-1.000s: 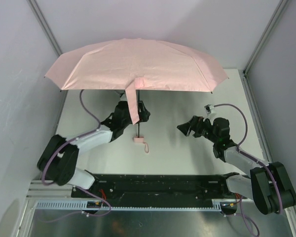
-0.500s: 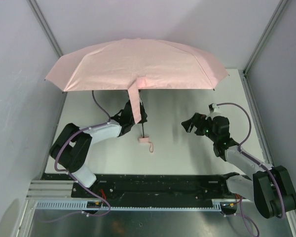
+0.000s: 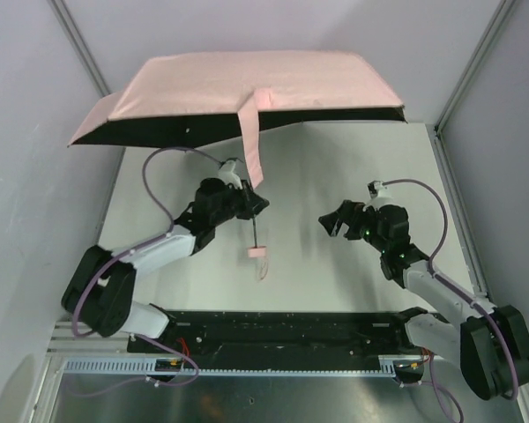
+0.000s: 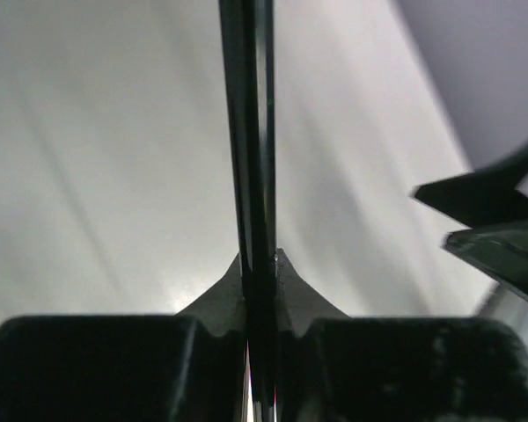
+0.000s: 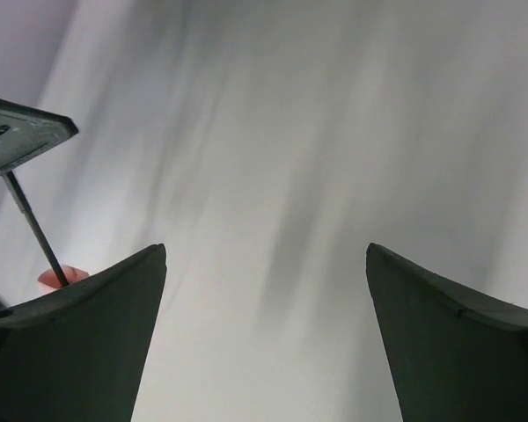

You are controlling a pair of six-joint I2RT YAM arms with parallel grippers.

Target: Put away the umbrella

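Open umbrella is clamped by its shaft in L gripper over table, prob. steadied for collapsing; R gripper is held spread, empty, nearby.

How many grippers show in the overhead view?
2. The left gripper holds the umbrella by its shaft below the canopy; the right gripper hangs open beside it, holding nothing.
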